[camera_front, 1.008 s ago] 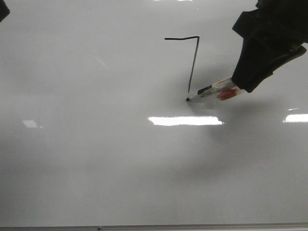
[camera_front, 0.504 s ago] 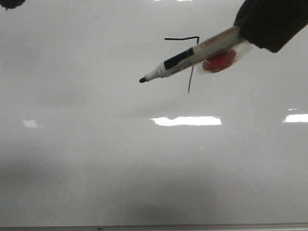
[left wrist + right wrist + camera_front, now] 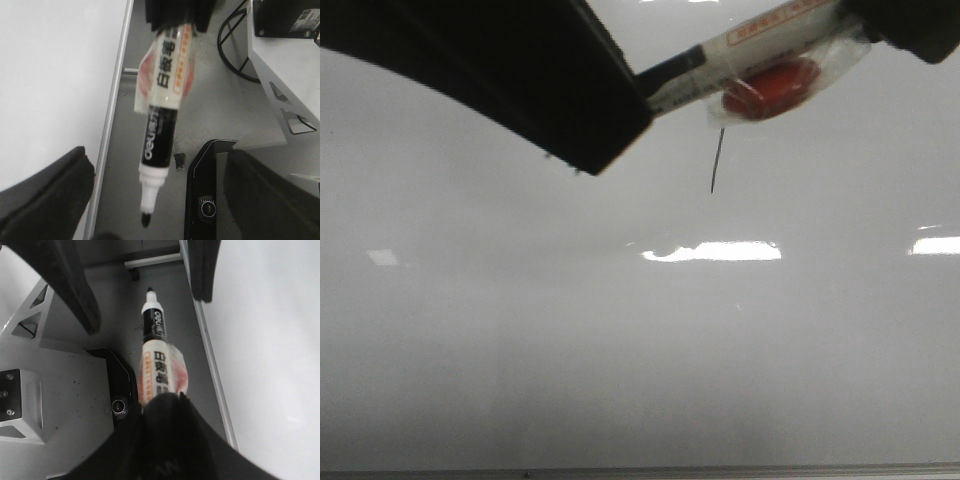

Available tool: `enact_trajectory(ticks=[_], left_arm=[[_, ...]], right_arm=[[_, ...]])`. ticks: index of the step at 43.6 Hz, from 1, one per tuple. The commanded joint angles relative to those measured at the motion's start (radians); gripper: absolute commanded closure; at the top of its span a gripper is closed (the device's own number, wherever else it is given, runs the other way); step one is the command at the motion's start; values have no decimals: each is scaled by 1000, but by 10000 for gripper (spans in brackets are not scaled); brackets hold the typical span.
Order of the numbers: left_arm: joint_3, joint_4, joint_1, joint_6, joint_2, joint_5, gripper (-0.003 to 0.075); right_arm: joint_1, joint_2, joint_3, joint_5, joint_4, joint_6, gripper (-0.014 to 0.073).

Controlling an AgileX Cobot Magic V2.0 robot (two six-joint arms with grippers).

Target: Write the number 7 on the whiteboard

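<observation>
The whiteboard (image 3: pixel 620 350) fills the front view. Only the lower end of the number 7 (image 3: pixel 716 160) shows as a thin black downstroke; its top stroke is hidden behind the marker (image 3: pixel 760 50). My right gripper (image 3: pixel 910 25), at the top right, is shut on the marker's rear end, with red-printed plastic wrap around the barrel. The marker is lifted off the board, uncapped. My left gripper (image 3: pixel 590 130) reaches in from the top left. In the left wrist view its open fingers (image 3: pixel 45 195) stand either side of the marker tip (image 3: pixel 145 219), not touching it. The right wrist view shows the right gripper (image 3: pixel 165 405) clamped on the marker (image 3: pixel 154 355).
Bright light reflections (image 3: pixel 710 251) lie on the board. The wrist views look past the board's metal frame edge (image 3: pixel 112 100) to the grey floor, a black device with a round dial (image 3: pixel 205 200) and a pale grey stand (image 3: pixel 285 75).
The right gripper lifted the marker off the end of the 7's downstroke and raised it, its tip moving up and left. The left gripper came in from the top left, open around the marker's tip.
</observation>
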Motion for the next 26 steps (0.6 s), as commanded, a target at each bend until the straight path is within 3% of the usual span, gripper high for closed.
enact_trajectory(ticks=[1, 9, 17, 26], left_arm=[[-61, -50, -30, 1, 15, -47, 188], [-79, -50, -39, 1, 39, -45, 230], [-79, -50, -39, 1, 39, -39, 428], [-79, -50, -39, 1, 39, -39, 581]], right_arm=[[1, -22, -33, -20, 44, -11, 652], [1, -22, -33, -17, 44, -11, 652], [1, -22, -33, -14, 44, -11, 652], [1, -22, -33, -15, 44, -11, 629]])
